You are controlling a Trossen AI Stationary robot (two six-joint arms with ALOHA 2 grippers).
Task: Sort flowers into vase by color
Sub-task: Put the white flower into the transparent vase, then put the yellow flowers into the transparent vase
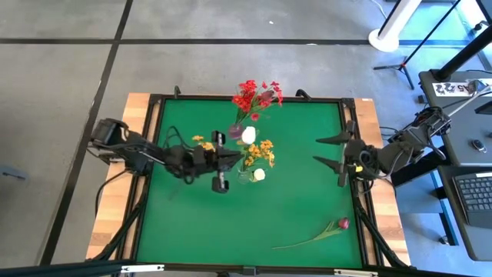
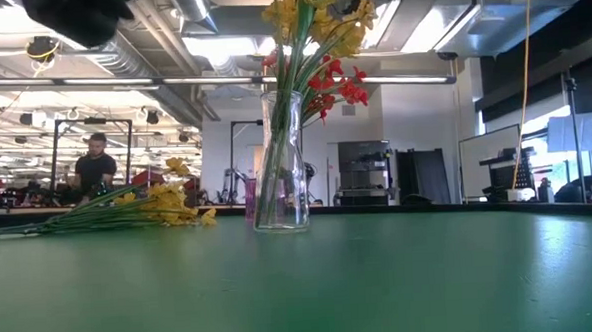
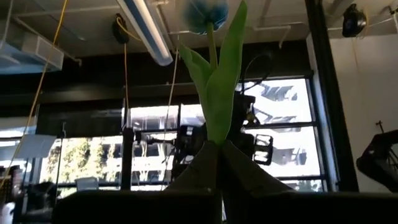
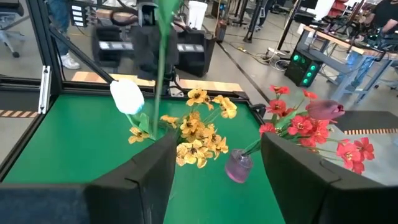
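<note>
My left gripper hovers over the table's middle, shut on a white-budded flower beside a clear vase of yellow-orange blooms. A second white bud sits at that vase. A small purple vase holds red blooms and a dark-red bud. One yellow bunch lies on the mat left of the clear vase. Near the table's front right corner, a dark-red bud flower lies flat. My right gripper is open and empty at the right edge. My left gripper pinches the white flower's green stem just below its leaves, between the two fingers. The fingers come from the table's left. The flower is lifted clear, and its bud stands up beyond the fingertips.
A raised black frame and wooden side strips border the green mat. Open mat lies between the vases and my right gripper. Beyond the table are a laptop desk on the right and a person far behind.
</note>
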